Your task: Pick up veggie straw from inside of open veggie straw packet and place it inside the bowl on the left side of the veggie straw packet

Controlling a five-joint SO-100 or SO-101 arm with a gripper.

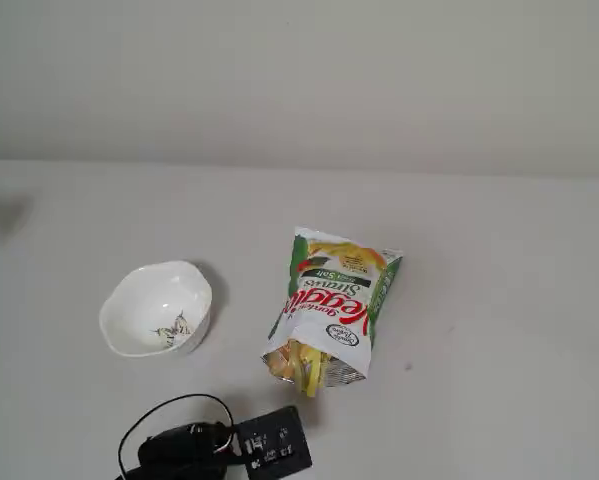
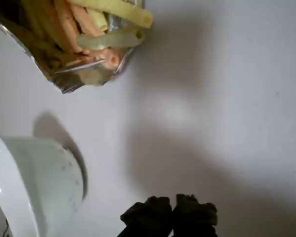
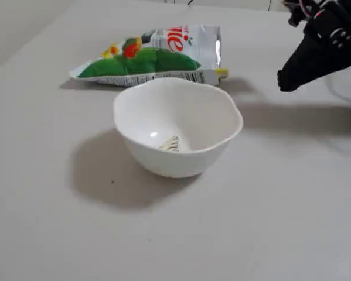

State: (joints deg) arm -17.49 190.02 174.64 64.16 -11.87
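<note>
Claw (image 2: 171,207) status: both dark fingertips sit pressed together at the bottom edge of the wrist view, clenched with nothing between them. In a fixed view the same claw (image 3: 288,82) appears at the upper right of the frame, pointing toward the packet mouth but clear of it.

Progress assessment: no part of the transfer is complete. The bowl (image 3: 178,126) at frame centre holds no straw; only its small dark floral mark is visible inside. In a fixed view the bowl (image 1: 155,308) lies at lower left, well apart from the veggie straw packet (image 1: 331,305) at centre.

The packet lies flat with its open, silver-lined mouth toward the lower edge of that frame. The wrist view shows the veggie straw packet (image 2: 78,42) at upper left with several yellow and orange straws crowded at the opening; one pale yellow veggie straw (image 2: 119,10) projects past the lip.

Remaining steps, as judged: open the claw, reach the packet mouth, grasp one straw, carry it over the bowl, release.
</note>
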